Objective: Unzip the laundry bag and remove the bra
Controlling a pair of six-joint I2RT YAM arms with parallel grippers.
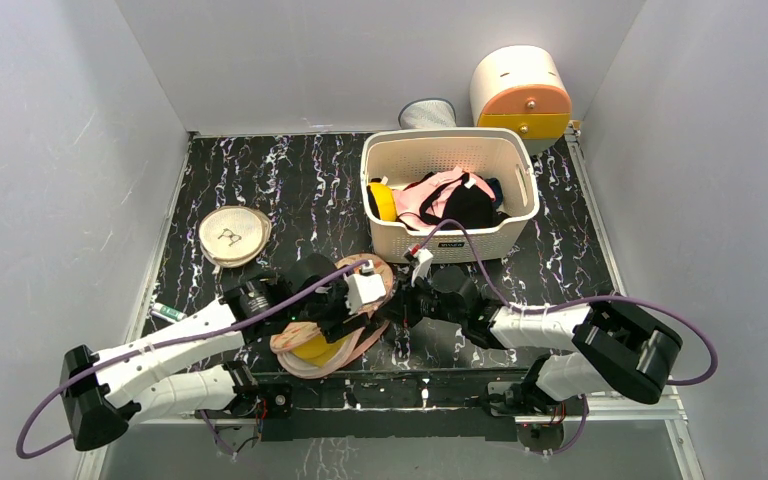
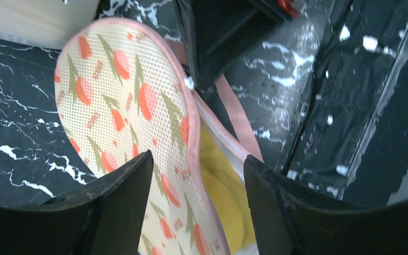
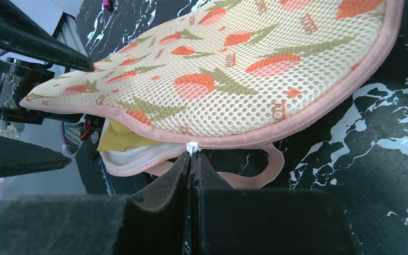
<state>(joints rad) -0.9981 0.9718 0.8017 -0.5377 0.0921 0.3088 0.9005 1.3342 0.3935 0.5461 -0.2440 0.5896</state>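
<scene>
The laundry bag [image 1: 384, 272] lies at the table's near middle, a peach mesh pouch [image 3: 244, 69] with orange-red and green motifs and pink edging. Its zip is partly undone, and the mustard-yellow bra [image 1: 315, 348] shows through the gap [image 2: 223, 186] [image 3: 117, 139]. My right gripper [image 3: 192, 159] [image 1: 400, 305] is shut on the small white zipper pull [image 3: 192, 147] at the bag's edge. My left gripper [image 2: 197, 159] [image 1: 358, 312] is open. Its fingers [image 2: 122, 202] straddle the bag's open edge, with the printed top flap [image 2: 122, 90] and the bra between them.
A white basket [image 1: 450, 243] behind the bag holds black and pink garments [image 1: 455, 200] and a yellow round object [image 1: 382, 200]. A round cream disc [image 1: 233, 235] lies at the left. A cream-and-orange drawer box [image 1: 520, 90] stands at the back right.
</scene>
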